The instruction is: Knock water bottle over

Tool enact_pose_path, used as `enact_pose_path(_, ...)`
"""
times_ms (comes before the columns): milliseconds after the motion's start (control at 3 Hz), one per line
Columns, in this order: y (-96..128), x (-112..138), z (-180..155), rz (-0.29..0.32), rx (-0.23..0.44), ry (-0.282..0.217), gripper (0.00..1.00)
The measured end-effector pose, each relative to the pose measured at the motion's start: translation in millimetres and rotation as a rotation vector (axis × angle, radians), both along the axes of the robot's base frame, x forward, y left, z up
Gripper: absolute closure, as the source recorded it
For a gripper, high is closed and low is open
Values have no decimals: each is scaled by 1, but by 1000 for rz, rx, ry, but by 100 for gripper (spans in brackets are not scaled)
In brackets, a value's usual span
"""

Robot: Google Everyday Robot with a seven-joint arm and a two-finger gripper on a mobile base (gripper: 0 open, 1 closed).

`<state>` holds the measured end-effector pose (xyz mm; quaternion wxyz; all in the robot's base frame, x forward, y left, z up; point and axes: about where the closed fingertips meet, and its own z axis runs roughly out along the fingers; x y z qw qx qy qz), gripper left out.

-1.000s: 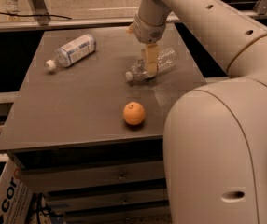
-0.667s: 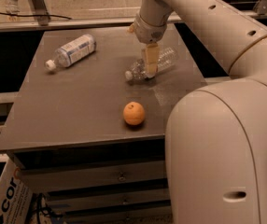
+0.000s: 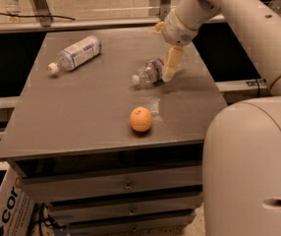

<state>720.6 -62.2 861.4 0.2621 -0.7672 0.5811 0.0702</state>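
Observation:
The water bottle (image 3: 149, 73), clear ribbed plastic with a white cap and a dark red-and-white label band, lies on its side on the grey table top (image 3: 86, 107), cap pointing left. My gripper (image 3: 172, 65) hangs from the white arm at the bottle's right end, its pale fingers pointing down and touching or just beside the bottle's base.
A second bottle (image 3: 75, 54) with a large white and light-blue label lies on its side at the back left. An orange (image 3: 141, 119) sits near the table's front edge. My white base (image 3: 251, 171) stands at the right. Drawers are under the table top.
The gripper has moved right along the lying water bottle, toward its base, and tilted. The bottle, the orange and the other bottle have not moved.

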Motion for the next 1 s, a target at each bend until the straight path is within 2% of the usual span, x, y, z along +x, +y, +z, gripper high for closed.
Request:
enact_pose_path(333,-23,-3,8,-50,181,36,0)
enact_pose_path(667,-49,-6,21,-101,366,50,0)
enact_pose_path(1000,-79,-9,41,-188,489,27,0)
